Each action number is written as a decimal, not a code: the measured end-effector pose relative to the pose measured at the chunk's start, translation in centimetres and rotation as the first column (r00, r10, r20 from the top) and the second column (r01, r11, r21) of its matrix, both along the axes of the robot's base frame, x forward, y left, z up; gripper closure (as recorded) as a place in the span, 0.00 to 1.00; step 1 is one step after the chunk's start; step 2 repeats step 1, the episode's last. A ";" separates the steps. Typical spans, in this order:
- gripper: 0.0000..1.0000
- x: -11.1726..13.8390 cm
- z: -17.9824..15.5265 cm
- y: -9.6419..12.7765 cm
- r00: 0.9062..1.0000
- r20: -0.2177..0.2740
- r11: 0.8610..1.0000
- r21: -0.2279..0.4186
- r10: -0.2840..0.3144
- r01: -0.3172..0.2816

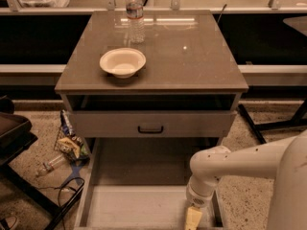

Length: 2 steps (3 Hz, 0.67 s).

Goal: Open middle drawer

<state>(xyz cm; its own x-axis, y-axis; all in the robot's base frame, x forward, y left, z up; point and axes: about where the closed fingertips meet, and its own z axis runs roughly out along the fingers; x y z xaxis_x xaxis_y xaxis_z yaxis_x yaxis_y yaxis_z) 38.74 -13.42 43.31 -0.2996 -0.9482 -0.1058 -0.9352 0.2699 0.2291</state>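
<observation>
Tool (pixel 193 218) at front of open middle drawer (pixel 134 169)

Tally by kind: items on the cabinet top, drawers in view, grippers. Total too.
Bowls: 1, the cream bowl on the cabinet top
Bottles: 1, the water bottle behind the bowl
Drawers: 2, the top drawer and the middle drawer, which is pulled far out
Grippers: 1, the gripper at the middle drawer's front right corner
Total: 5
</observation>
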 end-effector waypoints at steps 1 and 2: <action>0.00 0.0 0.0 0.0 1.000 0.000 1.000 0.000 0.000 0.000; 0.00 0.0 0.0 0.0 1.000 0.000 1.000 0.000 0.000 0.000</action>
